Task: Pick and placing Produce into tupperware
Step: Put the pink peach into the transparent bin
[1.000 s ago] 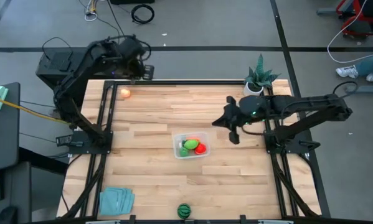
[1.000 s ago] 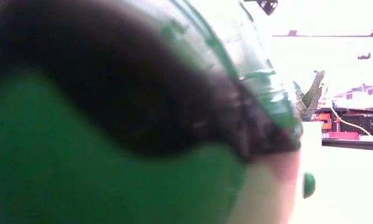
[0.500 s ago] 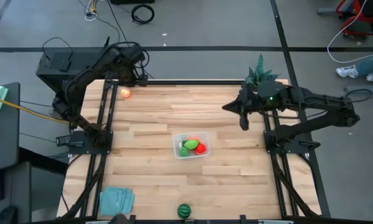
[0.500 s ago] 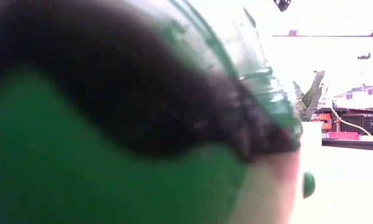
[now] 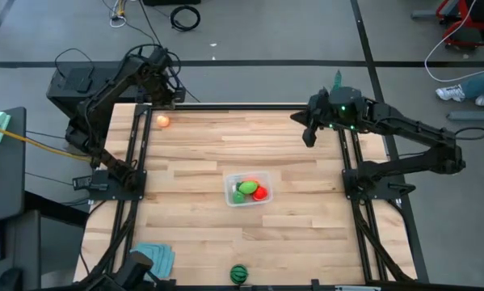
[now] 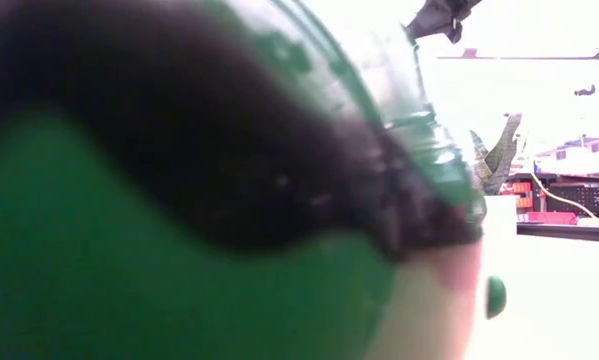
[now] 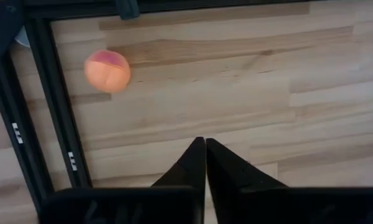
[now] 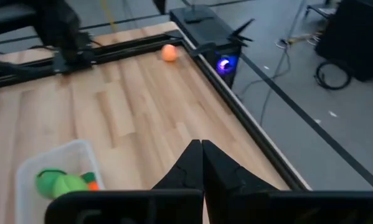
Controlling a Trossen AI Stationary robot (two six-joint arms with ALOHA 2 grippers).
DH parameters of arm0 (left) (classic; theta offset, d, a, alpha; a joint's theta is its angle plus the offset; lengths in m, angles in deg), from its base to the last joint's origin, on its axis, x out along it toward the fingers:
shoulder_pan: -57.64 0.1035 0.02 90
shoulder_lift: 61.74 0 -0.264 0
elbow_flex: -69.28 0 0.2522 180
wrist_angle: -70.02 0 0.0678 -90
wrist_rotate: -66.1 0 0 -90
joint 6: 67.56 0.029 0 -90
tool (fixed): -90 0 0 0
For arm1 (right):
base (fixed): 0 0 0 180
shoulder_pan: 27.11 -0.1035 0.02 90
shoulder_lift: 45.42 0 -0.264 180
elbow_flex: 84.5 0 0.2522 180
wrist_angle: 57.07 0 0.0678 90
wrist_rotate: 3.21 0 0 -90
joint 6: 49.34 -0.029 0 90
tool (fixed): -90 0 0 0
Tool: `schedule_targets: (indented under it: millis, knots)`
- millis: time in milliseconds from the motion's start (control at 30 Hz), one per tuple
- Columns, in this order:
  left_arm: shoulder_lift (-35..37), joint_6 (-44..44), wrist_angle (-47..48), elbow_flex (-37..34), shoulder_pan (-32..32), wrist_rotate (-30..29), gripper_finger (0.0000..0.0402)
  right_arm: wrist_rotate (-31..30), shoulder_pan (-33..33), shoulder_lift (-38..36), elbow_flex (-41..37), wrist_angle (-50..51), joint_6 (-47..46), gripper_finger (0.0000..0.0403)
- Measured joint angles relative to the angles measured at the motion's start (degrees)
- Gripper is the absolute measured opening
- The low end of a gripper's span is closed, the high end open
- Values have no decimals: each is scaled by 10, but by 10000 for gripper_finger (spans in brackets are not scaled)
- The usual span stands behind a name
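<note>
On smooth pale planks [image 5: 201, 145] sits a round matte peach ball [image 5: 162, 121].

I can't read any text, label, brand or number from my feeds. The black frame rail [image 7: 60, 140] just beside my left gripper [image 7: 205, 163] carries small white marks, but they are too small for me to make out. The dark box [image 8: 214, 46] ahead of my right gripper [image 8: 202, 163] shows only a blue light, with no lettering that I can read.
</note>
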Motion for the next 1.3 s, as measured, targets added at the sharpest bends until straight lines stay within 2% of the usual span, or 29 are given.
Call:
schedule_targets:
  millis: [367,600,667,800,867,1067,1300]
  knots:
    - [-1,35,-6,0,3,-3,152,0,38,3,0,0,-9,0]
    - [-1,-35,-6,0,10,-53,220,17,38,3,0,0,-7,0]
    - [-1,-57,-5,-3,15,-56,228,53,41,3,0,0,7,0]
    - [-2,-69,-4,-31,29,-56,232,173,61,5,0,0,49,0]
    - [-2,-70,-8,-53,34,-56,231,204,74,10,0,0,54,0]
    - [-2,-73,-8,-100,35,-56,219,221,85,12,0,0,58,4]
    - [-2,-75,-12,-110,29,-56,218,211,85,12,0,0,61,11]
